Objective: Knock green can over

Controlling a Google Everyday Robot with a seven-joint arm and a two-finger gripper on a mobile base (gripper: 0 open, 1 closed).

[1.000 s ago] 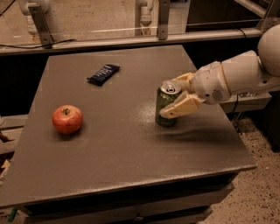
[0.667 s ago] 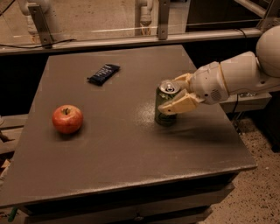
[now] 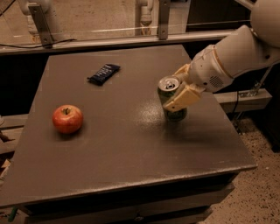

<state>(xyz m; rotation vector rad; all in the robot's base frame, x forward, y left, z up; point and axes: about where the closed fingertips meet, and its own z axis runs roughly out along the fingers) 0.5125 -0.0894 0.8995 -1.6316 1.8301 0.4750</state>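
Observation:
The green can (image 3: 173, 112) is held just above the dark table (image 3: 131, 144) at the right of centre, leaning slightly to the left, its silver top (image 3: 168, 84) showing. My gripper (image 3: 176, 86) comes in from the right on a white arm. Its tan fingers (image 3: 183, 97) sit on either side of the can's upper half, one across the near side and one behind, closed against it. The can's base is just off the table.
A red apple (image 3: 67, 118) sits at the table's left. A flat dark blue wrapped bar (image 3: 104, 73) lies at the back left of centre. A rail with white posts (image 3: 148, 13) runs behind the table. The table's right edge (image 3: 236, 140) is close to the can.
The gripper stays around the can but slightly higher. The can's top has tipped slightly to the left.

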